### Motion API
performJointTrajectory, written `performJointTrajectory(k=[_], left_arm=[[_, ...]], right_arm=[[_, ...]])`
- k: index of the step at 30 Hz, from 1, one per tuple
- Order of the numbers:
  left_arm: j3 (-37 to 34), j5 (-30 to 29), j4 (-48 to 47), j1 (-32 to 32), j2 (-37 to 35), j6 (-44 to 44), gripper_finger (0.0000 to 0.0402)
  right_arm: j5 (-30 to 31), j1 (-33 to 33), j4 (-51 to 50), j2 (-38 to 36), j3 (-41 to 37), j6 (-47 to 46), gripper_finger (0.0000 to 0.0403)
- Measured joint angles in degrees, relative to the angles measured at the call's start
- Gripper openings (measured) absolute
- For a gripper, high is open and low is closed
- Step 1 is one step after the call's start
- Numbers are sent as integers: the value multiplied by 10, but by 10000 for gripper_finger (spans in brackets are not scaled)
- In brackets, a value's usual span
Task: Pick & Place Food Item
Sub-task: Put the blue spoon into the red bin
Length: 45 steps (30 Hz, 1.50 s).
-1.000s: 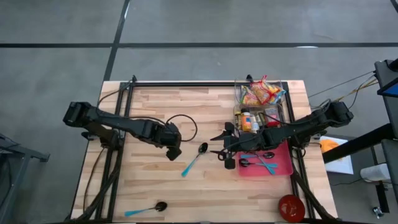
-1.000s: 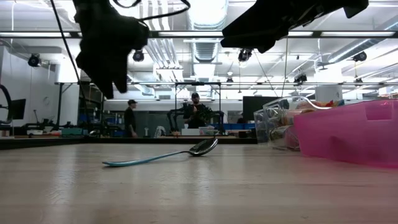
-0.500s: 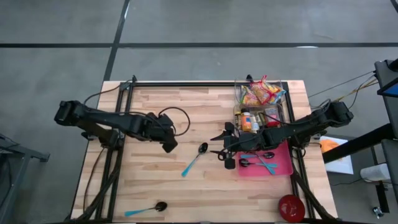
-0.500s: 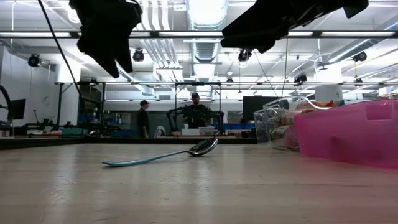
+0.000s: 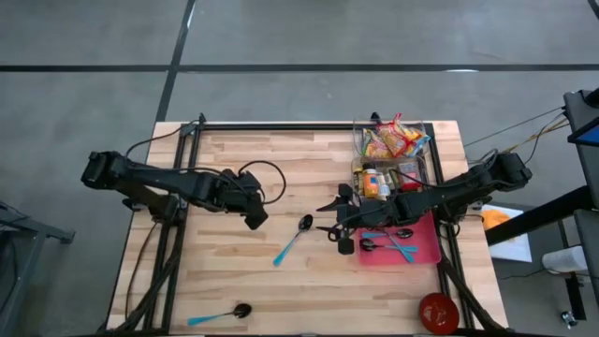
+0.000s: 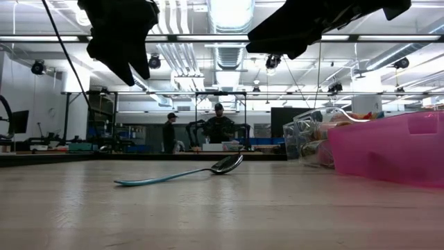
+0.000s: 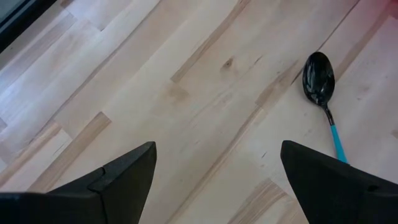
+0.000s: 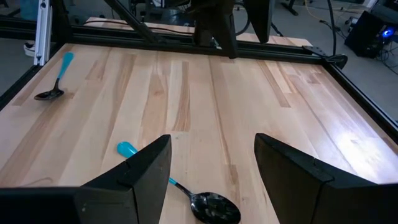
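**Inspector:** Status of both grippers?

**Assistant:** The left gripper (image 5: pixel 255 217) hangs above the table (image 5: pixel 234 281), left of centre, jaws spread wide, nothing between them. The right gripper (image 5: pixel 339 227) hovers near the centre, just beside the pink tray (image 5: pixel 429 255), jaws parted, also empty.

**Inspector:** The food item?

**Assistant:** None lies on the open boards. The only food visible is the snack packets (image 5: pixel 394 140) in the clear bin (image 5: pixel 360 150) at the far right corner, with a small bottle (image 5: pixel 374 183) below them. Which one is meant, I cannot tell.

**Inspector:** What else is on the table?

**Assistant:** A blue-handled spoon (image 5: pixel 294 241) lies near the centre, between the grippers, touching neither. A second spoon (image 5: pixel 217 315) lies at the near edge. More utensils (image 5: pixel 386 245) rest in the tray. A red bowl (image 5: pixel 437 311) sits at the near right corner.

**Inspector:** Progress?

**Assistant:** In my judgement, nothing shows the task as done: no food is gripped, and no food sits outside the bin. Reaching, grasping, carrying and setting down all appear to be left. The destination is not evident.
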<state>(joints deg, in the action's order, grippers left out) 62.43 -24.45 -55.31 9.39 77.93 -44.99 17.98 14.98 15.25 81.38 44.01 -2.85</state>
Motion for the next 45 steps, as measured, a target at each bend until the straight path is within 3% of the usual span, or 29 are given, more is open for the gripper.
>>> performJointTrajectory(k=[11, 16, 24, 27, 37, 45], left_arm=[[0, 0, 2, 0, 0, 0, 349], [0, 0, 2, 0, 0, 0, 349], [0, 0, 2, 0, 0, 0, 349], [0, 0, 2, 0, 0, 0, 349], [0, 0, 10, 0, 0, 0, 349], [0, 1, 21, 0, 0, 0, 349]], right_arm=[[0, 0, 12, 0, 0, -15, 227], [-2, -1, 20, 10, 1, 32, 227], [-138, -32, 88, 100, 24, 41, 226], [-140, -44, 53, 148, 67, 48, 226], [-141, -44, -212, 312, 263, 121, 226], [-187, -54, -327, 365, 353, 139, 226]])
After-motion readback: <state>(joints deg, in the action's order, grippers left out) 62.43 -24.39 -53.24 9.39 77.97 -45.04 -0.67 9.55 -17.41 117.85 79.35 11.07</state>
